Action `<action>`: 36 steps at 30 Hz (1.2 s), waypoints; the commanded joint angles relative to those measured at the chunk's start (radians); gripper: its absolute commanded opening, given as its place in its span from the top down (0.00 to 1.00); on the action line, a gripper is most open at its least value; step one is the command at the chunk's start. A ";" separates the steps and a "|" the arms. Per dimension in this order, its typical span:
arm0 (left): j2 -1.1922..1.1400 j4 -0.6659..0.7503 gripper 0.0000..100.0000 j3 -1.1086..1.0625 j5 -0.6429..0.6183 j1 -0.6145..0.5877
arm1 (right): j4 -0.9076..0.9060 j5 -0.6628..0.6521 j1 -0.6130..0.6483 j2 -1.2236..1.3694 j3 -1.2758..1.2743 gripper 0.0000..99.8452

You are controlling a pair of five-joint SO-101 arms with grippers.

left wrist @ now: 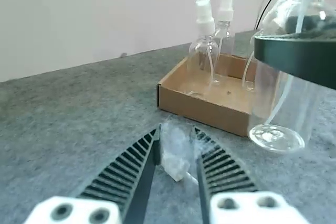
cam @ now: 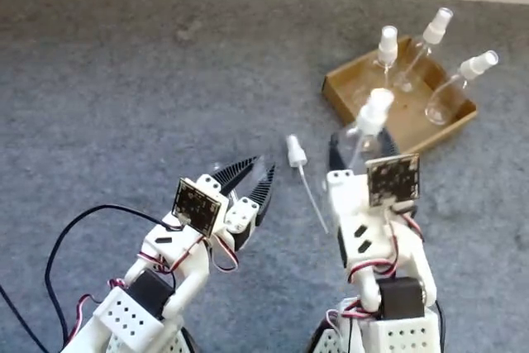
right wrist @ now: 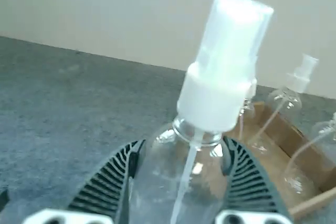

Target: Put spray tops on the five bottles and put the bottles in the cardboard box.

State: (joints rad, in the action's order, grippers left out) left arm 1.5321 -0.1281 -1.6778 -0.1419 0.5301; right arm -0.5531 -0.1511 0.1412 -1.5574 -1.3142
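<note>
From up high, your right gripper is clamped on a capped bottle, just by the near edge of the cardboard box. The box has three capped bottles standing in it. One loose spray top lies on the carpet between the arms.

Left wrist cam: your left gripper has a clear thing right at its tip, and honestly I can't tell if it's pinched.

Right wrist cam: the jaws hug the bottle's shoulders, with the box behind it.

High view: overhead, looking down on table. Wrist views: low, close behind own jaws, both facing box.
</note>
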 commanded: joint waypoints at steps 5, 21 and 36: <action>0.012 -0.014 0.93 -0.025 0.005 -0.018 | 0.263 0.006 -0.194 0.311 0.084 0.87; 0.012 -0.011 0.93 -0.025 0.002 -0.133 | 0.519 0.009 -0.257 0.889 0.461 0.87; 0.012 -0.012 0.93 -0.025 0.003 -0.131 | 0.880 0.009 -0.274 0.966 0.340 0.87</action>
State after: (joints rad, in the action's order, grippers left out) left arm 1.5321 -0.1281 -1.6778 -0.1419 0.4074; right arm 0.2232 -0.1511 -0.1151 -0.5769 -0.9567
